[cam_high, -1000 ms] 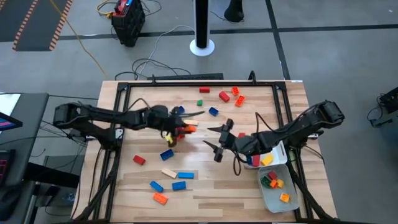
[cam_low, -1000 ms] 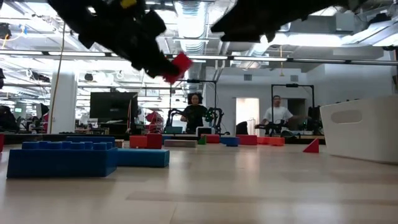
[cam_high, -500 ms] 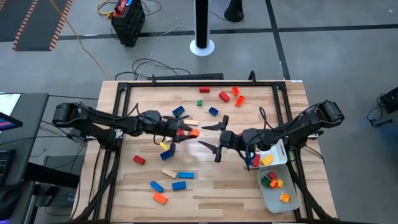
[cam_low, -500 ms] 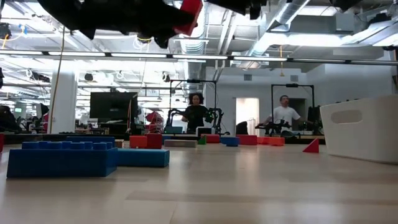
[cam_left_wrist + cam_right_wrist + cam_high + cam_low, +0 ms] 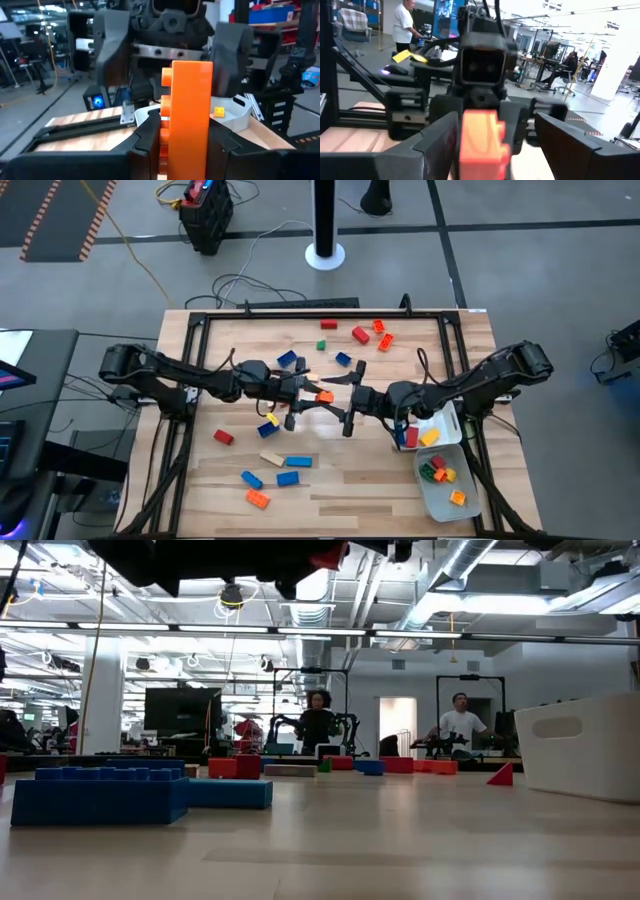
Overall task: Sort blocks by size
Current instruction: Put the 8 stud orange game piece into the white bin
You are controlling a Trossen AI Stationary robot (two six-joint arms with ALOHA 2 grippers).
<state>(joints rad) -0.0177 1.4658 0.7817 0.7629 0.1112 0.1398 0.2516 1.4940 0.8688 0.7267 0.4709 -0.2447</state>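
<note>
Above mid-table [image 5: 330, 445], left gripper [image 5: 311, 394] presents orange block [image 5: 324, 396] between right gripper [image 5: 338, 394] fingers.

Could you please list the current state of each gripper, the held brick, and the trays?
left gripper: shut on the orange brick, raised over the table's middle.
orange brick: upright between the left gripper's fingers, offered toward the right gripper.
right gripper: open, fingers either side of the brick, not yet closed.
near tray: holds several small bricks.
far tray: holds a few bricks, partly hidden by the right arm.
</note>
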